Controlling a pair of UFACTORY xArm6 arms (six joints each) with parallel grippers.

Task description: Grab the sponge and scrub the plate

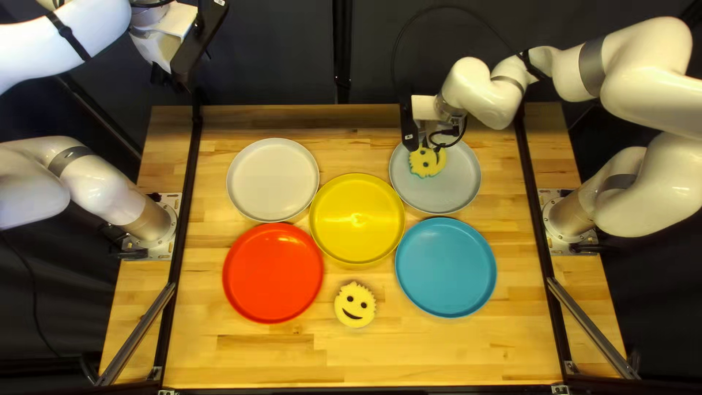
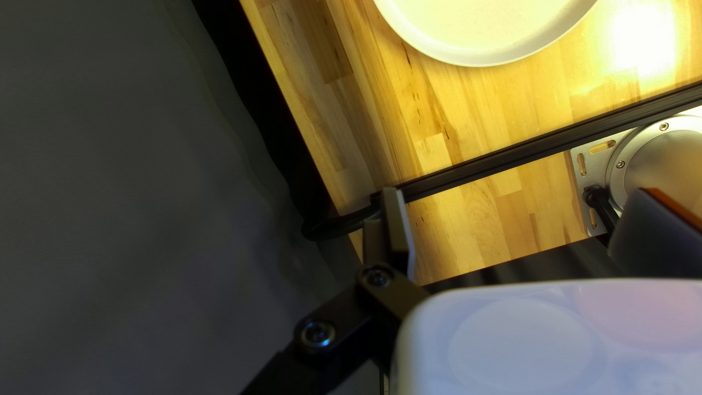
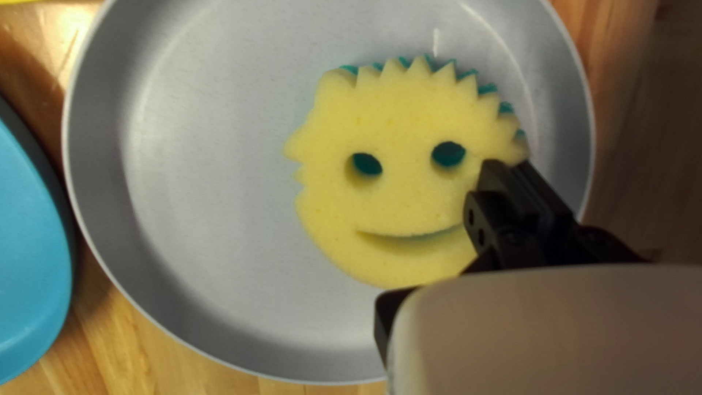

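- The sponge [image 3: 395, 197] lies in the grey plate [image 3: 212, 175]; the jaws of my right arm [image 1: 482, 91] are closed on it, I judge, holding only its margin.
- From these jaws, most of the sponge extends toward the middle of the plate, and the widest bare part is on the side of the blue plate [image 1: 446, 267].
- Therefore the scrubbing should, in my opinion, go first toward the blue plate, with the flat face kept down; such a grip at the margin may let the sponge fold.
- My left arm [image 1: 80, 36] is well apart from it, its jaws open; the right one is nearer.
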